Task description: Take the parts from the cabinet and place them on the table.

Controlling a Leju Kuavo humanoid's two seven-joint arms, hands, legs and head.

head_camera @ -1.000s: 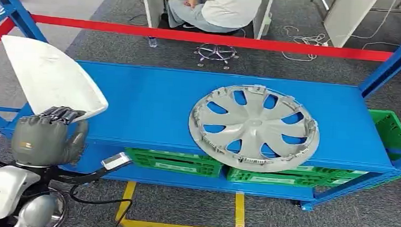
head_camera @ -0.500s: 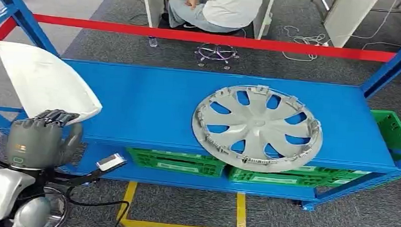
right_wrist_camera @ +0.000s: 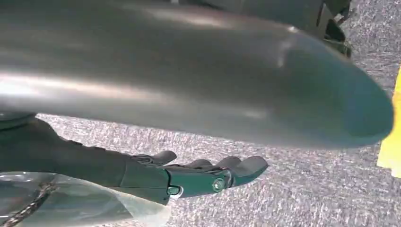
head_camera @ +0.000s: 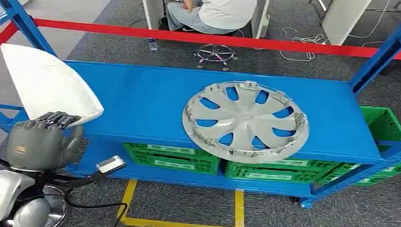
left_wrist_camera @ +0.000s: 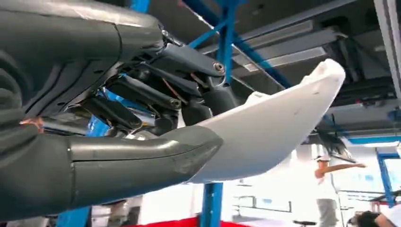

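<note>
Red barrier tape (head_camera: 218, 39) — seated person (head_camera: 215, 8) beyond

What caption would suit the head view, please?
Left hand holds a white panel beside a grey hubcap on the blue shelf.

Looking like a workshop or robot test bay: blue steel rack (head_camera: 146, 102) standing on grey carpet, green crates (head_camera: 172, 158) sitting underneath, hubcap (head_camera: 245, 121) lying on the shelf, red barrier tape (head_camera: 192, 36) running across, person (head_camera: 220, 7) sitting at a desk behind.
</note>
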